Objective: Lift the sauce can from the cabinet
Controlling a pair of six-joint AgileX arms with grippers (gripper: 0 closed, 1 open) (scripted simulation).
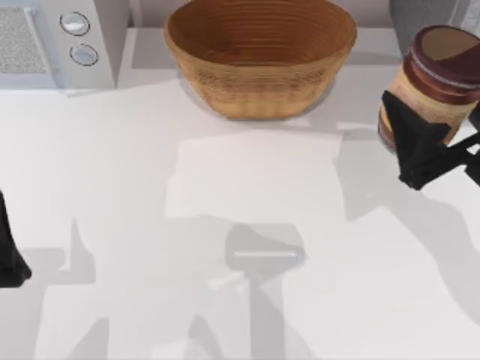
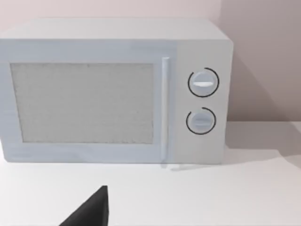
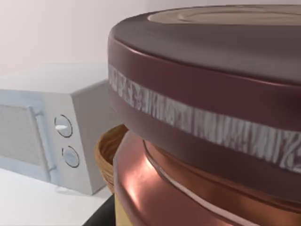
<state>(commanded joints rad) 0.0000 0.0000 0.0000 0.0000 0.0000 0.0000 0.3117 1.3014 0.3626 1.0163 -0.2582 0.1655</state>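
Right now the right gripper [image 1: 439, 131] sits at the table's right edge, pinching the sauce can [image 1: 435, 82]; one black finger [image 1: 409, 139] crosses the can's tan body, the other finger is cut off by the frame edge. The can tilts slightly, its maroon top with the tan wedge facing up, and part of it runs past the right border. Whether its base touches the white table [image 1: 247, 210] can't be told; a shadow lies under and beside it. From the right wrist view the can [image 3: 211, 117] is very close, maroon lid rim and coppery band big, hiding most things behind it.

Left gripper [image 1: 9, 247] parked at the left edge, mostly cut off, can't tell if its fingers are spread or pressed together; a dark fingertip [image 2: 89, 212] pokes into the left wrist view.

Farther back: woven basket [image 1: 259, 56] at top centre, well apart from the can. White microwave [image 1: 56, 37] at the far left corner, partly cropped, two round dials [image 2: 203, 101] beside its door handle.
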